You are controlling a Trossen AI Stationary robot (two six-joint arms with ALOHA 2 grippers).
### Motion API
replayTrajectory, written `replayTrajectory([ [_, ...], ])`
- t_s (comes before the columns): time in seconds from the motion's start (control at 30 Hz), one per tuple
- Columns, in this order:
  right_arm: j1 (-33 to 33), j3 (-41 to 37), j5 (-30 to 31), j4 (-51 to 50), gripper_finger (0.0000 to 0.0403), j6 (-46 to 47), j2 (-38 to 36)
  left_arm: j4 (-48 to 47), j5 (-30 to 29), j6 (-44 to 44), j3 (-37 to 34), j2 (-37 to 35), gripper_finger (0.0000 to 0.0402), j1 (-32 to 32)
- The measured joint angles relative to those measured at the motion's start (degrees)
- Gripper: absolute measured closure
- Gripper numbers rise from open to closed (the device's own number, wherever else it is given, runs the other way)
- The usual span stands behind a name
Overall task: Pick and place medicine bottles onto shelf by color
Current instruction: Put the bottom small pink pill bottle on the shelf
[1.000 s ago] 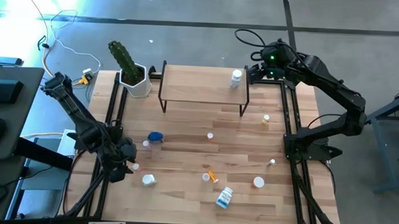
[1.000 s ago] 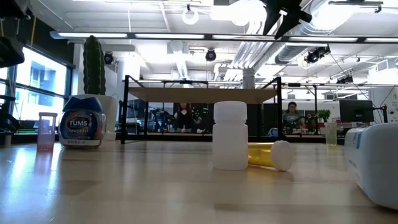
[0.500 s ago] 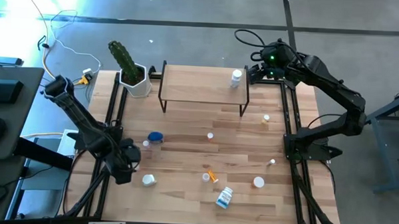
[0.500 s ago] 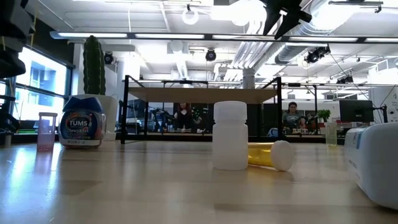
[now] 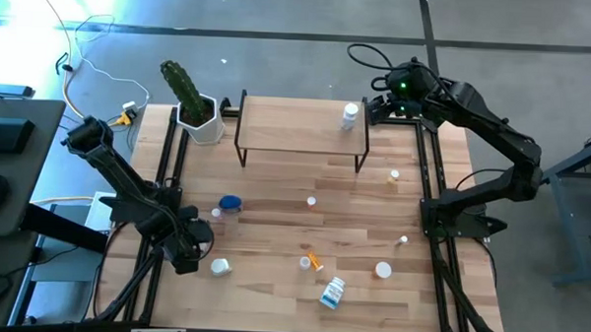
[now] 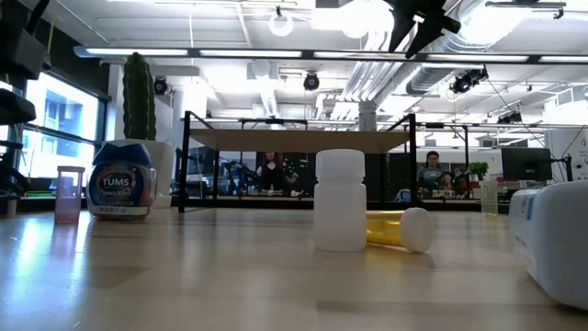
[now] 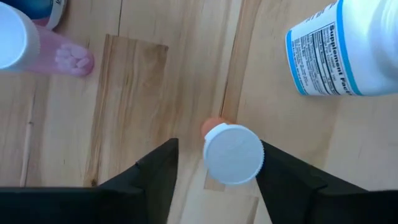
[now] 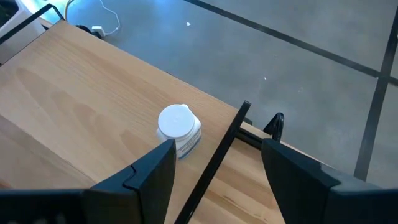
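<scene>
My left gripper (image 5: 192, 251) is open near the table's left front. Its fingers stand on either side of a small upright orange bottle with a white cap (image 7: 233, 154); I cannot tell whether they touch it. A large white labelled bottle (image 7: 348, 50) and a pink vial (image 7: 59, 59) stand close by. My right gripper (image 5: 374, 108) is open and empty above the right end of the shelf (image 5: 297, 127). A white bottle (image 8: 179, 127) stands on the shelf there. Other bottles lie scattered on the table.
A cactus pot (image 5: 201, 118) stands left of the shelf. A blue Tums bottle (image 5: 231, 203) stands behind my left gripper. An orange bottle (image 5: 315, 260), a white and blue bottle (image 5: 332, 292) and a white bottle (image 5: 382, 271) are at the front. Small vials (image 5: 394, 175) are at the right.
My left gripper has shifted a little toward the table's right edge and now covers the small white-capped bottle that showed beside it before. The bottles have not moved.
</scene>
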Motion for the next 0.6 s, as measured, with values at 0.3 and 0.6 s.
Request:
replayTrajectory([
  [0.3, 0.0, 0.0, 0.0, 0.0, 0.0174, 0.0, 0.0, 0.9, 0.0, 0.1, 0.0, 0.0, 0.0282, 0.0],
  [0.6, 0.0, 0.0, 0.0, 0.0, 0.0174, 0.0, 0.0, 3.0, 0.0, 0.2, 0.0, 0.0, 0.03, 0.0],
])
